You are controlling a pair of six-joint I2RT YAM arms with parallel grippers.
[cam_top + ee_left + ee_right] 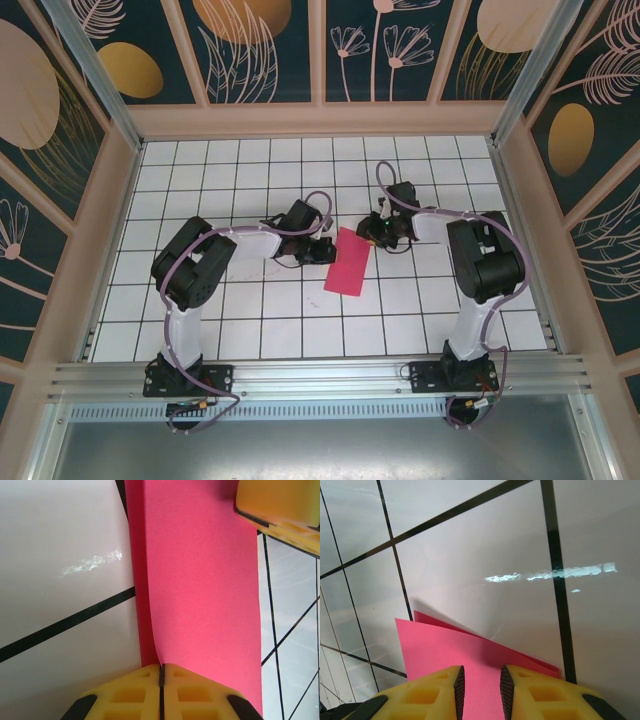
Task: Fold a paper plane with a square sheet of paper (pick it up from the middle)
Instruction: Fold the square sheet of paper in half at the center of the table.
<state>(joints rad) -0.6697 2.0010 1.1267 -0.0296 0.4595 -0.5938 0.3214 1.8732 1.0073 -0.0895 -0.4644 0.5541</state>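
Visibly doubled, the red-pink sheet (348, 262) is pinched by the left hand (161, 672), right hand (481, 676) slightly parted.

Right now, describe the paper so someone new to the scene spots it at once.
On the white gridded table, look at the middle, between the left end effector and the right end effector. The paper lies there, folded into a rectangle. It is the only red-pink thing on the tiles.

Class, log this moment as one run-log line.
left claw: shut on red paper | right claw: open, astride paper edge | paper: folded double
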